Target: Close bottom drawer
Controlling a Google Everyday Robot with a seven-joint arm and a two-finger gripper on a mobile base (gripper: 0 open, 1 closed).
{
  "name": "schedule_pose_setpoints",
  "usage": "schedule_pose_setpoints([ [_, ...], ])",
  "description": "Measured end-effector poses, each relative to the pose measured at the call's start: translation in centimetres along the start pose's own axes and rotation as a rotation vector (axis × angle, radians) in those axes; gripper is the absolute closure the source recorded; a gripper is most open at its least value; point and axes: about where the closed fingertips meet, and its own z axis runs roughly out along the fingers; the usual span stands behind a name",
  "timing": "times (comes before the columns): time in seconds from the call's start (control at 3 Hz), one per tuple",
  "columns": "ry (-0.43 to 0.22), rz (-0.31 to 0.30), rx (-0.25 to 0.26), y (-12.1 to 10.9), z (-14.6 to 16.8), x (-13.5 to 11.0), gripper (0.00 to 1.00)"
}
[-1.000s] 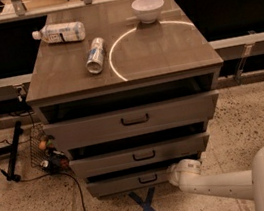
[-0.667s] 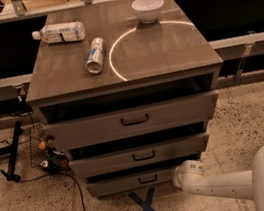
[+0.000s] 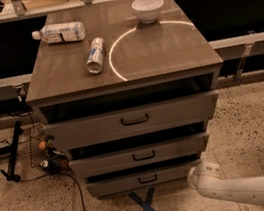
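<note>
The bottom drawer [image 3: 144,179] is the narrowest grey wood-grain front, lowest on the cabinet, with a small dark bar handle [image 3: 147,179]. It stands slightly pulled out, with a dark gap above its front. My gripper [image 3: 201,174] is at the white end of my arm, low over the floor, just beside the drawer front's right end. My arm [image 3: 248,189] comes in from the lower right.
The middle drawer [image 3: 141,155] and top drawer [image 3: 133,120] are also pulled out. A bowl [image 3: 148,8], a plastic bottle [image 3: 60,33] and a can [image 3: 95,55] lie on the cabinet top. A blue tape X [image 3: 148,209] marks the floor. Cables and a stand [image 3: 13,151] are at left.
The end of my arm has shifted a little to the right along the bottom drawer's right end. The drawers look unchanged.
</note>
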Motion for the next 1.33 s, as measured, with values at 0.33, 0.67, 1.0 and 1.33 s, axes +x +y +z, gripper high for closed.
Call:
schedule_pose_setpoints([
  [0.33, -0.115, 0.118, 0.123, -2.3, -6.8, 3.5, 1.0],
  [0.67, -0.221, 0.236, 0.24, -3.8, -12.9, 6.9, 1.0],
  [1.0, -0.304, 0.325, 0.348, -4.7, -17.8, 9.3, 1.0],
  [1.33, -0.303, 0.327, 0.348, -4.7, -17.8, 9.4, 1.0],
])
